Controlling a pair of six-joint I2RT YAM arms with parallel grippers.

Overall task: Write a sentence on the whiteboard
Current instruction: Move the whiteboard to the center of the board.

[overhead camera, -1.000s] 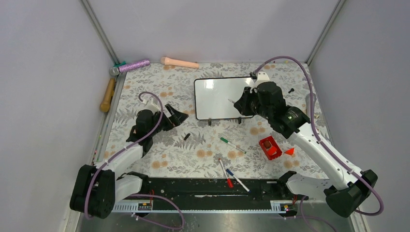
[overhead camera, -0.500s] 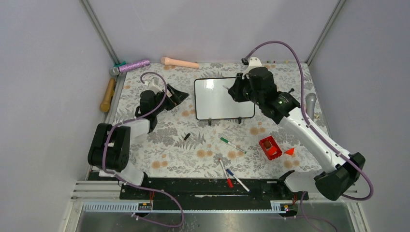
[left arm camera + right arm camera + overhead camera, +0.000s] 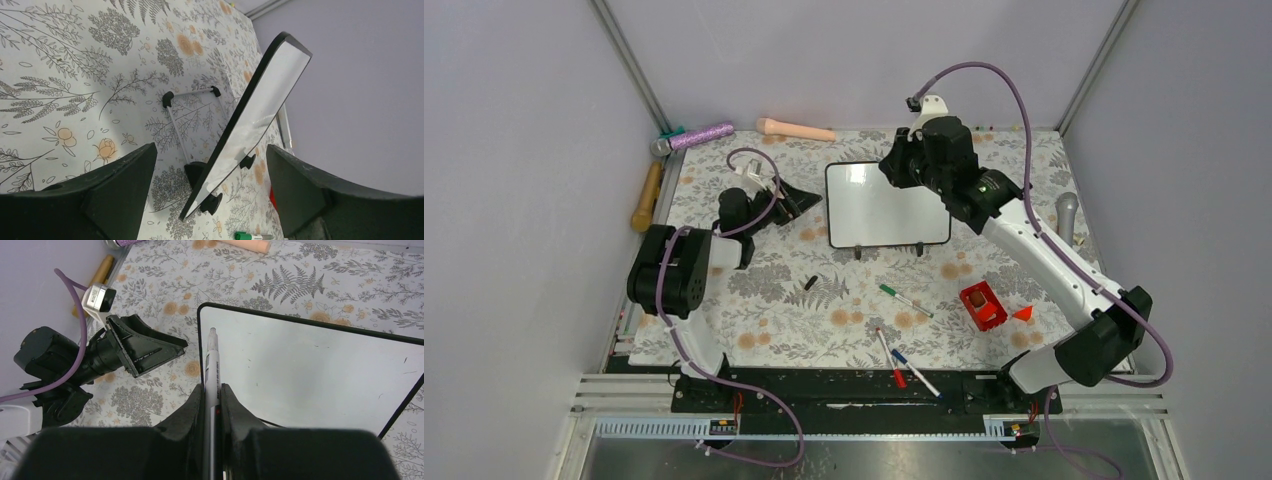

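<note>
The whiteboard (image 3: 887,205) stands tilted on its little black feet at the back middle of the floral mat, and its white face looks blank; no sentence shows on it. My right gripper (image 3: 896,165) hovers over the board's upper left part, shut on a white marker (image 3: 212,365) whose tip points at the upper left corner of the whiteboard (image 3: 310,370). My left gripper (image 3: 809,200) is open just off the board's left edge. In the left wrist view the whiteboard (image 3: 260,115) shows edge-on between the wide black fingers (image 3: 120,185), touching neither.
A green-capped marker (image 3: 905,300), a red-capped one (image 3: 890,358) and a blue-capped one (image 3: 915,373) lie near the front, with a black cap (image 3: 810,283). A red box (image 3: 982,305) sits right of them. Along the back left lie a pink handle (image 3: 795,129), a purple microphone (image 3: 692,137) and a wooden handle (image 3: 646,197).
My left gripper has swung up and right to the board's left edge, its jaws narrowing a little. The right gripper carried the marker from the board's right side to its upper left.
</note>
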